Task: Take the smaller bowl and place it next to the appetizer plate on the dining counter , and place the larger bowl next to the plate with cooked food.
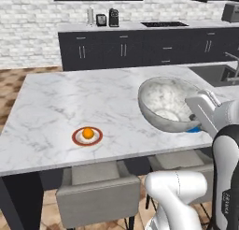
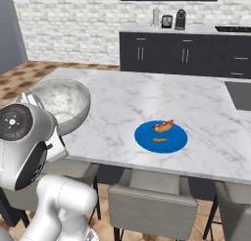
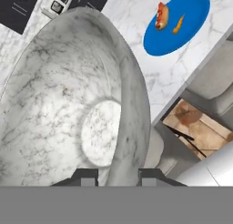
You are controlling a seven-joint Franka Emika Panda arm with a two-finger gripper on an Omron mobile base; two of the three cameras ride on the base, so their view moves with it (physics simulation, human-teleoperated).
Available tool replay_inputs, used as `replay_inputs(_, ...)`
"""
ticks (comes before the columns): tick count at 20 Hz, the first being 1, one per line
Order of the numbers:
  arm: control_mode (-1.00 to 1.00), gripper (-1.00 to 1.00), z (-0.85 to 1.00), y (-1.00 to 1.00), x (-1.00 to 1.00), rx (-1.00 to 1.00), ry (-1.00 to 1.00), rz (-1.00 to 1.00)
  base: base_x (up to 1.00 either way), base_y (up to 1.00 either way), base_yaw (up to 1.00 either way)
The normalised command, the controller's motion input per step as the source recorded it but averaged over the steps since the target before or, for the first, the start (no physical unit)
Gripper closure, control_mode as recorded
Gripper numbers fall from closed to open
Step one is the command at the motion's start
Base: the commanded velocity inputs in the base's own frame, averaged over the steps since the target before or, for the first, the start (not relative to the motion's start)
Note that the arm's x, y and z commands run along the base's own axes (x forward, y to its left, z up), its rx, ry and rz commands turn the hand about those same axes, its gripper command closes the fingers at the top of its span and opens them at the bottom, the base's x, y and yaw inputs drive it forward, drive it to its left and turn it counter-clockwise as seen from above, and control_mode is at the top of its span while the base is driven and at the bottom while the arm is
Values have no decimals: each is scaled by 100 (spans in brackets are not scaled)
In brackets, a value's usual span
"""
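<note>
1. Marbled stone fills my view: the larger bowl [image 1: 168,104] hangs tilted over the near edge of the dining surface [image 1: 70,107], its mouth turned toward the arm.
2. The tool [image 3: 117,176] is clamped on that bowl's rim, one fingertip inside the wall and one outside. A pinch on the rim looks like the only workable hold on something this wide, and it would explain the tilt, since the weight hangs off one side.
3. The plate with cooked food [image 2: 161,136], bright blue with a sausage-like piece and an orange bit on it, lies flat on the surface, near the front edge and apart from the bowl.
4. The appetizer plate [image 1: 87,136], red-rimmed with an orange ball on it, sits farther along the same front edge, well apart from the bowl.
5. My guess is that the bowl is being carried toward the blue plate, to be set on bare marble just beside it.
6. Risk, as I judge it: a heavy bowl held by one rim point could swing or slip.
</note>
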Motion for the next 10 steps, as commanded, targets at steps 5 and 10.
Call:
replay_inputs(5,100,100,0,0,0,0,0,0,99,-9,0)
replay_inputs(10,100,100,0,0,0,0,0,0,89,0,-27)
